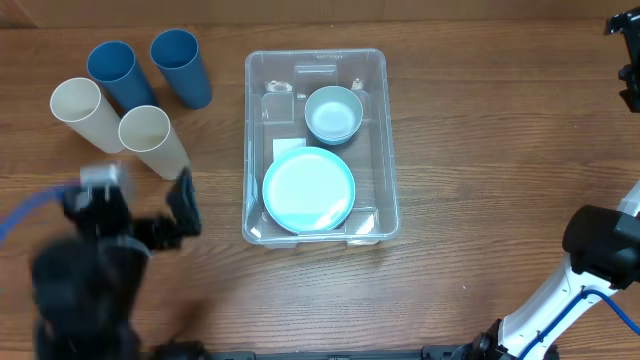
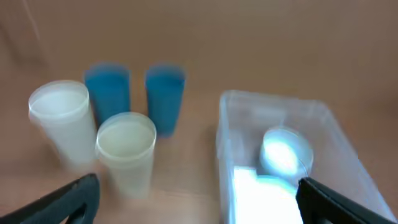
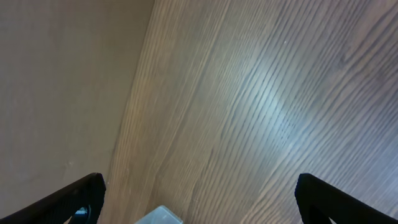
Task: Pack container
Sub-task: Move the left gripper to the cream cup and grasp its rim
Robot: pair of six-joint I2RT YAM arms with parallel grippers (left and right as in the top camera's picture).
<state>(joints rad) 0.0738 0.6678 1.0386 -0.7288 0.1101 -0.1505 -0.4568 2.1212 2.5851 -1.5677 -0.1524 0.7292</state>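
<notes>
The clear container (image 1: 388, 140) stands mid-table with a light blue plate (image 1: 308, 190) and a light blue bowl (image 1: 333, 113) inside it. Left of it stand two blue cups (image 1: 115, 70) (image 1: 180, 65) and two cream cups (image 1: 85, 112) (image 1: 152, 140). My left gripper (image 1: 172, 222) is open, empty and blurred, just in front of the nearer cream cup. In the left wrist view its fingers (image 2: 198, 208) frame the cream cup (image 2: 126, 152) and the container (image 2: 225, 140). My right gripper (image 1: 628, 60) is open and empty at the far right edge; it also shows in the right wrist view (image 3: 199, 202).
The right arm's base (image 1: 600, 240) stands at the table's front right. The right wrist view shows bare wood and a corner of the container (image 3: 158, 216) at the bottom edge. The four cups stand close together.
</notes>
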